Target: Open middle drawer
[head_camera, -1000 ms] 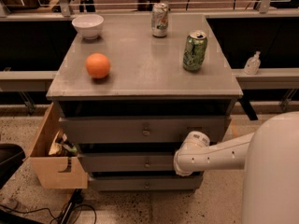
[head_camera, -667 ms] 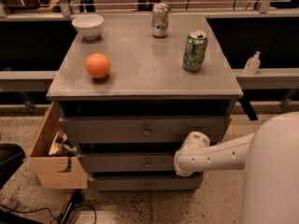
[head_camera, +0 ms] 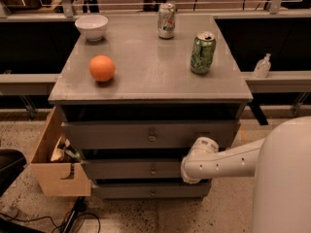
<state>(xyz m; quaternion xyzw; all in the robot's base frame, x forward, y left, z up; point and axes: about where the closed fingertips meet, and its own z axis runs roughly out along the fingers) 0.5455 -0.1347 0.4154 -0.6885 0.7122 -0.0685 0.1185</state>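
Reaching for the middle drawer [head_camera: 126,169] seems the step in hand; the drawer looks shut, second front down; the tool [head_camera: 189,169] sits at its right end, near the knob [head_camera: 153,170]; whether clenched or released, cannot tell; next it likely must catch the knob and pull straight outward.

— Anything moved since a second ago?
— Nothing I can make out from here. My arm [head_camera: 221,163] shows no shift, and neither does the middle drawer [head_camera: 121,170].
— And the gripper?
— Hidden behind the arm's white end joint, at the right end of that drawer's front. No change I can see there.
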